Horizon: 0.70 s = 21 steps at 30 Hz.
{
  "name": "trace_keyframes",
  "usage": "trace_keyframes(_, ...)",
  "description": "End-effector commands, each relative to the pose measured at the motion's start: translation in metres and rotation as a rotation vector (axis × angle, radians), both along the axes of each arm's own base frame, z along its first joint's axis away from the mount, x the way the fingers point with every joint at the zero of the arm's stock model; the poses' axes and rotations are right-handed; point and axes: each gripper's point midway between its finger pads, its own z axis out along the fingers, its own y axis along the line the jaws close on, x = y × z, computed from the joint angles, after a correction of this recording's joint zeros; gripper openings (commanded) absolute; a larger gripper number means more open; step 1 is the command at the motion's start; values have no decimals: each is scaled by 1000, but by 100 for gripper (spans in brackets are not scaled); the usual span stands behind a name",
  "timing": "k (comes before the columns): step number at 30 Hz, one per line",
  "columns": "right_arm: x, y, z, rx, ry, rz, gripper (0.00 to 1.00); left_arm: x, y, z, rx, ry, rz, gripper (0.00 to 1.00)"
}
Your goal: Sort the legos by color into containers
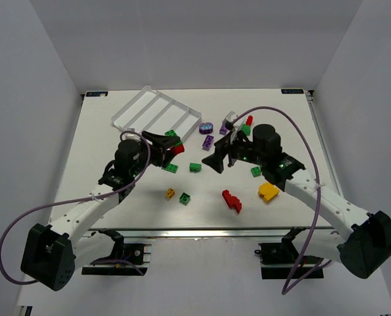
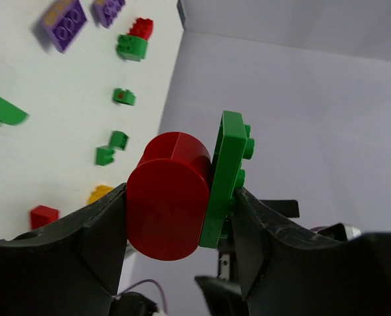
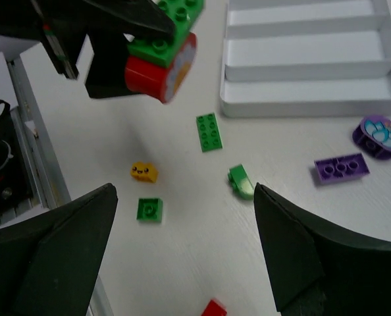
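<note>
L gripper (image 1: 170,148) clamped on red round brick (image 2: 168,197) w/ green plate (image 2: 226,172) between its fingers. R gripper (image 3: 184,201) released, jaws wide; tray (image 3: 301,106) ahead of it, toward L arm.

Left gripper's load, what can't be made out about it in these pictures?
Left wrist view: fingers cover the gripped faces of the red piece and green plate.
Right wrist view: top edge crops the green plate.
Top view: both too small for shape; left gripper covers part.
</note>
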Motion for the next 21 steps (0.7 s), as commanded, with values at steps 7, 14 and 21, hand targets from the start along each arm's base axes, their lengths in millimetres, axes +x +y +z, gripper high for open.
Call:
trace_keyframes(7, 0, 48, 49, 194, -208, -84, 87, 8, -33, 45, -256, 8, 114, 12)
trace_keyframes(14, 17, 51, 54, 200, -222, -194, 87, 6, -37, 47, -305, 15, 161, 11)
trace_keyframes(21, 28, 56, 47, 190, -215, -246, 86, 3, -37, 49, -340, 18, 176, 10)
